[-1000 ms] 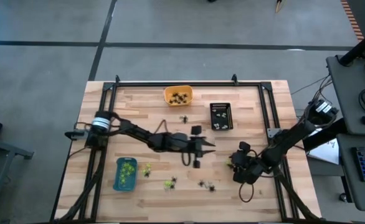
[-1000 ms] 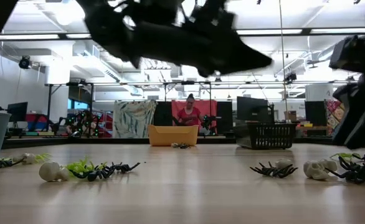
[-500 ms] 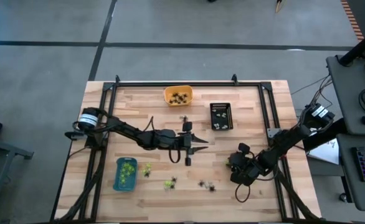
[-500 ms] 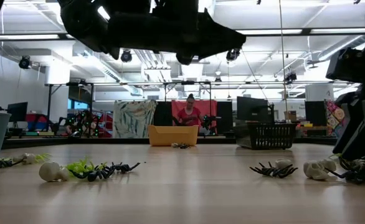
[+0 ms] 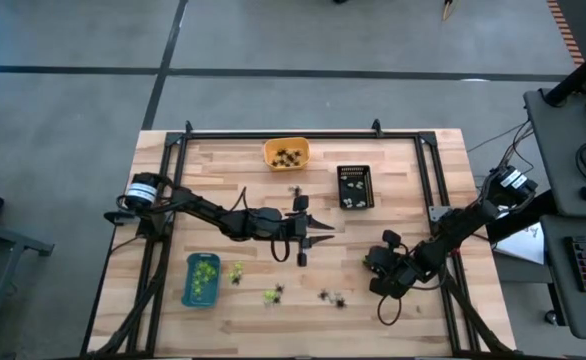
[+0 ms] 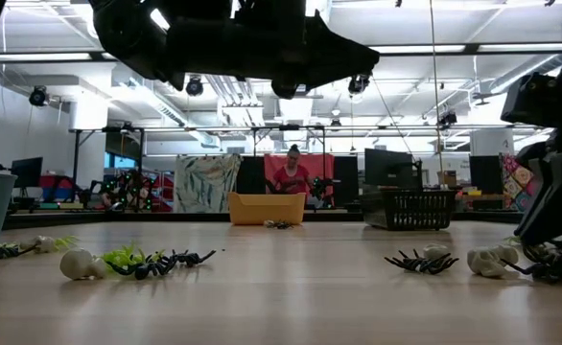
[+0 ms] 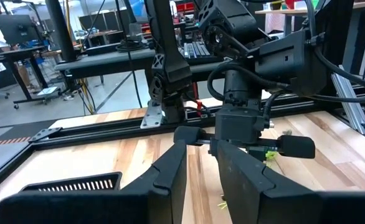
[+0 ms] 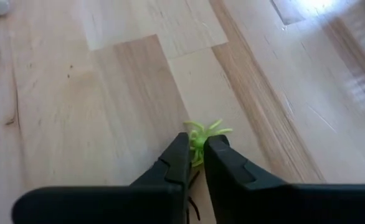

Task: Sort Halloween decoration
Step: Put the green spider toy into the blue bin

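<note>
The Halloween decoration is tiny trinkets scattered on the wooden table: a lime-green one [image 5: 236,272], a green and black pair [image 5: 273,293] and black spiders [image 5: 331,296]. My right gripper [image 8: 197,152], near the table's right front [image 5: 372,264], is shut on a lime-green spider-like trinket [image 8: 202,138]. My left gripper [image 7: 201,163] hangs level above the table's middle [image 5: 325,229]. Its fingers are a narrow gap apart with nothing between them. The low view shows my right gripper [image 6: 547,235] down among a whitish trinket [image 6: 492,261] and black spiders [image 6: 552,270]. My right gripper pinches the lime-green trinket's body [image 8: 199,145] between its two fingertips, slanting down from the table's right. The trinket's thin legs [image 8: 215,129] spread out past the tips, close over the wood. I cannot tell whether it is lifted clear.
Three trays stand on the table. The orange tray [image 5: 286,153] is at the far middle, the black basket [image 5: 354,186] is to its right, and the blue tray [image 5: 201,279] with green trinkets is at the near left. A black frame [image 5: 428,170] borders the table. A person [image 6: 292,172] stands far behind.
My left gripper has drawn back toward the table's left edge and risen a little. It has then kept still, pointing level toward the right.
</note>
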Action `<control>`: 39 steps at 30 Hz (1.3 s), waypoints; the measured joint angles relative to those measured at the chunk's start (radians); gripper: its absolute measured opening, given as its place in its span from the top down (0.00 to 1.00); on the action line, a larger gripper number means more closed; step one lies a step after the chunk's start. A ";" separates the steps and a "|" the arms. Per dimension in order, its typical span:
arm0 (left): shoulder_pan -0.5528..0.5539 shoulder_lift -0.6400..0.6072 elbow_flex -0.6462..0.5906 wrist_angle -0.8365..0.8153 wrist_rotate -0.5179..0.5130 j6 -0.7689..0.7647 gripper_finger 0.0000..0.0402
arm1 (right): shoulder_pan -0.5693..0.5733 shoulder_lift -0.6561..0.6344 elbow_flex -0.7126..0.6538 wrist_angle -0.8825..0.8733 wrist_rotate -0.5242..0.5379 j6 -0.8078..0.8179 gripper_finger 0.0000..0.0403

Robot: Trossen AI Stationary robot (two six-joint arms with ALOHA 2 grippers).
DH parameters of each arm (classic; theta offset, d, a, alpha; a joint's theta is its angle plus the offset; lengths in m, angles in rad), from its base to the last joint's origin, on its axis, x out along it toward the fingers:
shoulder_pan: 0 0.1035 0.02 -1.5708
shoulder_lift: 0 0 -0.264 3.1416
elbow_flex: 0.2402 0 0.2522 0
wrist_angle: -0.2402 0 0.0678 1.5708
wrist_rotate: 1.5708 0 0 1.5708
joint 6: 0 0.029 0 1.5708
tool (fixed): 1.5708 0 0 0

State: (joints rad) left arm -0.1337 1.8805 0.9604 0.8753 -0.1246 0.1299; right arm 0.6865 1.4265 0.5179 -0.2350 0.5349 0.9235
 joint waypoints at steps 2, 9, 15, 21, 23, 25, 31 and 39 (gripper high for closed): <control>0.000 0.000 0.000 0.000 0.000 0.000 0.81 | 0.000 0.000 -0.001 0.006 0.000 -0.004 0.94; 0.000 0.000 0.000 0.018 0.000 0.000 0.81 | 0.000 -0.025 -0.002 0.002 -0.003 0.000 0.98; 0.000 0.000 0.000 0.025 0.000 0.000 0.81 | 0.000 -0.077 -0.003 0.002 0.027 0.005 0.98; -0.001 0.000 0.000 0.031 0.000 0.000 0.81 | 0.000 -0.129 -0.003 0.004 0.086 0.005 0.98; -0.001 0.000 0.000 0.032 0.001 0.000 0.81 | 0.000 -0.144 -0.003 0.006 0.096 0.002 0.98; -0.002 0.000 0.000 0.030 0.006 0.000 0.81 | 0.000 -0.150 -0.003 0.006 0.111 0.022 0.98; -0.006 0.031 0.004 -0.004 0.048 -0.016 0.81 | -0.043 -0.157 -0.003 0.000 -0.040 0.292 0.98; -0.032 0.175 0.093 -0.002 0.066 -0.043 0.81 | -0.067 -0.158 -0.004 0.000 -0.151 0.492 0.98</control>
State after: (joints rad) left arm -0.1662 2.0550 1.0534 0.8738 -0.0585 0.0872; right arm 0.6197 1.2680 0.5140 -0.2348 0.3843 1.4156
